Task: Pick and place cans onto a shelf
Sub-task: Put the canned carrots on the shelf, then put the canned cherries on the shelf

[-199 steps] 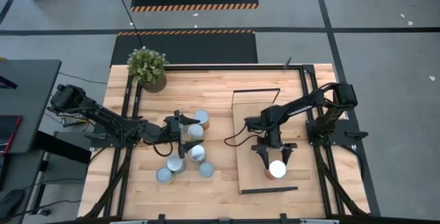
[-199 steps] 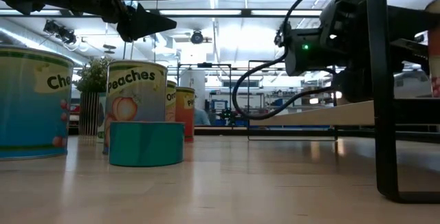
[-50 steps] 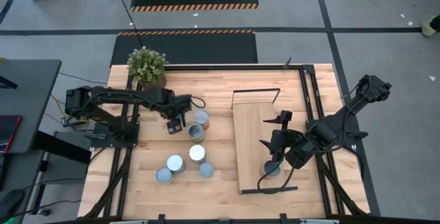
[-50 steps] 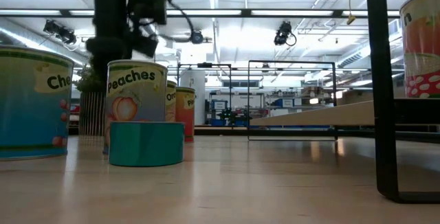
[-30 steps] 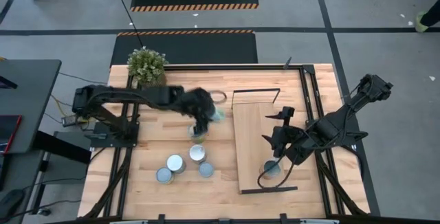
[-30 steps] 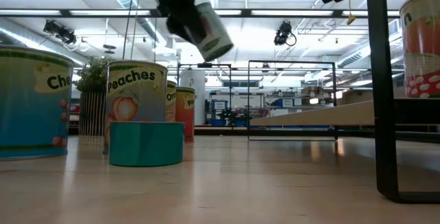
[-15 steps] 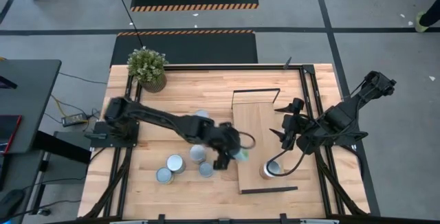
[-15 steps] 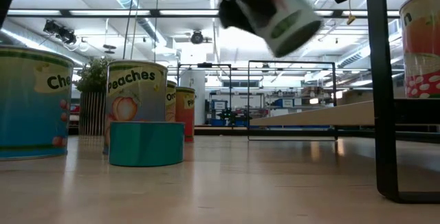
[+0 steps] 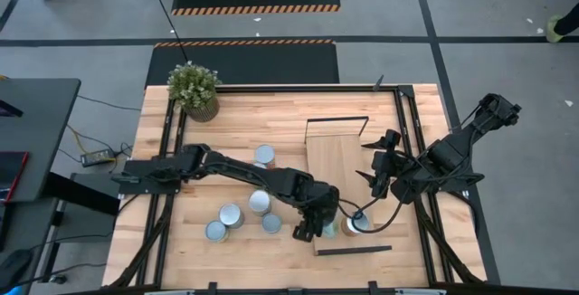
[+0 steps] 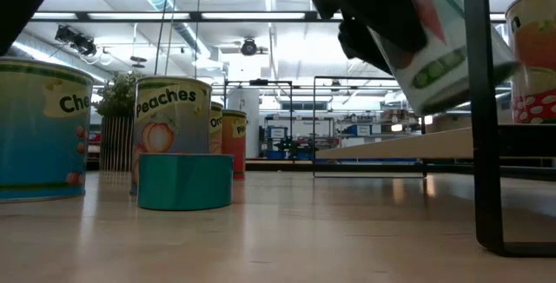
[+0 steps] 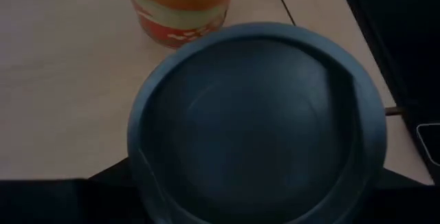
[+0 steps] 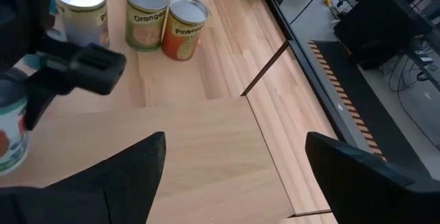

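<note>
My left gripper (image 9: 318, 223) reaches across the table to the near end of the shelf (image 9: 333, 161) and is shut on a can (image 10: 434, 49) with a white, green and red label. That can's round end (image 11: 254, 121) fills the left wrist view. Beside it an orange-sided can (image 9: 359, 223) stands on its base on the shelf board. Several more cans (image 9: 259, 203) stand on the tabletop to the left of the shelf. My right gripper (image 12: 234, 176) hangs open over the shelf's right side, holding nothing. My left gripper pinches the can's side wall (image 10: 407, 24) between its two fingers, near the can's upper end. The fingers come slanting down from the table's left. The can hangs tilted below them, clear of the shelf board; the pads themselves are hidden by the can and gripper body.
A potted plant (image 9: 193, 87) stands at the far left corner. Black metal frames (image 10: 480, 109) rise at the shelf's short ends. The far half of the shelf board (image 12: 172, 135) is bare wood. Three cans (image 12: 148, 14) stand near the plant.
My left gripper has carried the can from the far middle of the table toward the near right, across to the shelf's near end, and come lower. The can stays tilted in the hold. My right gripper has moved up and away from the can at the shelf's near end, still open.
</note>
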Controlling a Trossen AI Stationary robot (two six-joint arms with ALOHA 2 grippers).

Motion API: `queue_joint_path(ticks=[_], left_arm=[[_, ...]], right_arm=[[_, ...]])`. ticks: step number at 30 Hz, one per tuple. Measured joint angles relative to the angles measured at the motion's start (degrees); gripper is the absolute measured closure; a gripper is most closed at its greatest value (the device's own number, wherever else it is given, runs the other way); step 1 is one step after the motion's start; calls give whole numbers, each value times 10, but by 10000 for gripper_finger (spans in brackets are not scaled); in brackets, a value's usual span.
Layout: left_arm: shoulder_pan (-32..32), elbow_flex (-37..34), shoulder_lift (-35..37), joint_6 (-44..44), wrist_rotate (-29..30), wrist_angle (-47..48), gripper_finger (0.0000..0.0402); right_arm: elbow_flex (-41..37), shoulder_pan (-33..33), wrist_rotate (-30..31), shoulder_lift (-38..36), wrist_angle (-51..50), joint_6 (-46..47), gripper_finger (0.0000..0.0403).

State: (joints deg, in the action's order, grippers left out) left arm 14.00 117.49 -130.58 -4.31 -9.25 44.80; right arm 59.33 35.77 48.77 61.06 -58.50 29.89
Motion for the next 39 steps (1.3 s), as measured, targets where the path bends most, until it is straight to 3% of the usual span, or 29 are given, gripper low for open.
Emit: queue_joint_path(ticks=[14, 18, 27, 39], left_arm=[[28, -17, -8, -53, 63, -38, 123], [33, -17, -8, -54, 94, -41, 97], [33, -17, -8, -54, 90, -40, 23], [41, -17, -2, -73, 227, 20, 13]], right_arm=[[0, 0, 2, 0, 6, 0, 46], [0, 0, 2, 0, 10, 0, 46], [0, 0, 2, 0, 15, 0, 46], [0, 0, 0, 0, 17, -3, 46]])
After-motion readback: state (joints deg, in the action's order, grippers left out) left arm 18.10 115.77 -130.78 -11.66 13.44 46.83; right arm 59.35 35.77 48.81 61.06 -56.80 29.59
